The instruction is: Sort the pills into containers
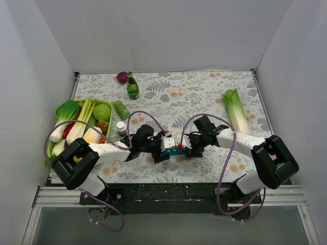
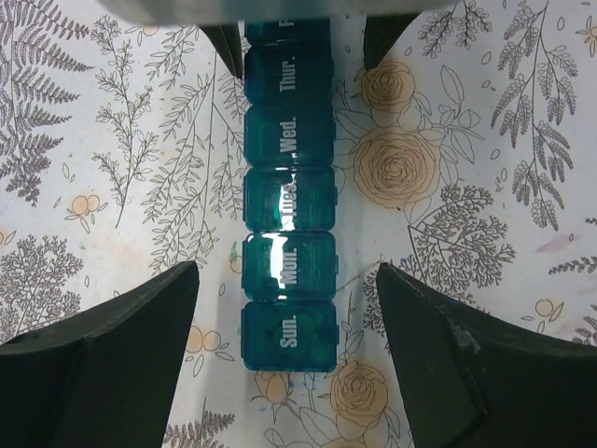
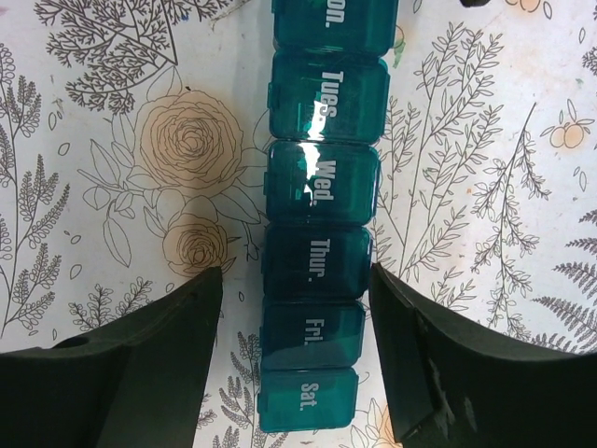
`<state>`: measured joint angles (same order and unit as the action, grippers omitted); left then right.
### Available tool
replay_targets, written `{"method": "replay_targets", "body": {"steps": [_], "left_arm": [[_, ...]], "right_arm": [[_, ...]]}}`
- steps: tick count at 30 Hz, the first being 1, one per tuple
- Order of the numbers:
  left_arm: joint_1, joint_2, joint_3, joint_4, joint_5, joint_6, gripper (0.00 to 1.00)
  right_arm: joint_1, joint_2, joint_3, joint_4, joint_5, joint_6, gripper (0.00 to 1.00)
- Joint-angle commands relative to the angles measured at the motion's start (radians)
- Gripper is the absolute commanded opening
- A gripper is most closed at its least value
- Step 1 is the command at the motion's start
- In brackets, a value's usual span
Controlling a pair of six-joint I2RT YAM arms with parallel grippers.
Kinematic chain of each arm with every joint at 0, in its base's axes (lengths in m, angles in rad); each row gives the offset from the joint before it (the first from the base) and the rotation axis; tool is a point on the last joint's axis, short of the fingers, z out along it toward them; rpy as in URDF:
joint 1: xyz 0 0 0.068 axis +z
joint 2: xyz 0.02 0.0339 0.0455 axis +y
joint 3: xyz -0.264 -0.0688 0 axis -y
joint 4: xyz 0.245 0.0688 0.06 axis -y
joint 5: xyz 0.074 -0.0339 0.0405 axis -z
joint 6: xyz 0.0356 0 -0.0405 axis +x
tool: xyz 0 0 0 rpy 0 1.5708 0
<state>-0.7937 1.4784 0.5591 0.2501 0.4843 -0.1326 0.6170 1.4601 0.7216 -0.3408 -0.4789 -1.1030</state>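
The teal-blue pill organiser [image 1: 174, 150] lies on the floral cloth between my two grippers, all its visible lids shut. In the left wrist view the organiser [image 2: 289, 233] runs from Sun. upward. My left gripper [image 2: 287, 273] is open and straddles the Sun./Mon. end, clear of both sides. In the right wrist view the organiser [image 3: 317, 252] runs down to Sat. My right gripper [image 3: 296, 273] is open and straddles the Fri./Sat. end, its right finger [image 3: 410, 336] close against the side. No loose pills show. In the top view, the left gripper [image 1: 162, 148] and right gripper [image 1: 188, 147] face each other.
A green tray [image 1: 109, 118] of toy vegetables stands at the left. A small white bottle [image 1: 121, 127] is beside it, close behind the left arm. A dark green bottle [image 1: 133, 87] and a purple ball [image 1: 122, 77] are at the back. A leafy vegetable [image 1: 236, 109] lies at the right. White walls enclose the table.
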Motion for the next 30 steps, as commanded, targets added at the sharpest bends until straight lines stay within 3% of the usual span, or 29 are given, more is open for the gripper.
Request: {"method": "replay_targets", "body": {"steps": [1,6,21,30], "left_arm": [[-0.016,0.026,0.039,0.055,-0.024,-0.022,0.76],[-0.036,0.06,0.045,0.072,-0.047,-0.035,0.7],[-0.052,0.072,0.044,0.06,-0.081,-0.05,0.39],[-0.052,0.046,0.074,-0.018,-0.03,-0.094,0.2]], "right_arm": [[-0.016,-0.001,-0.021,-0.026,-0.021,-0.009,0.7],[-0.019,0.003,-0.021,-0.023,-0.04,-0.003,0.66],[-0.026,0.02,-0.016,-0.013,-0.046,0.022,0.54],[-0.028,0.02,-0.031,0.002,-0.033,0.018,0.5]]}}
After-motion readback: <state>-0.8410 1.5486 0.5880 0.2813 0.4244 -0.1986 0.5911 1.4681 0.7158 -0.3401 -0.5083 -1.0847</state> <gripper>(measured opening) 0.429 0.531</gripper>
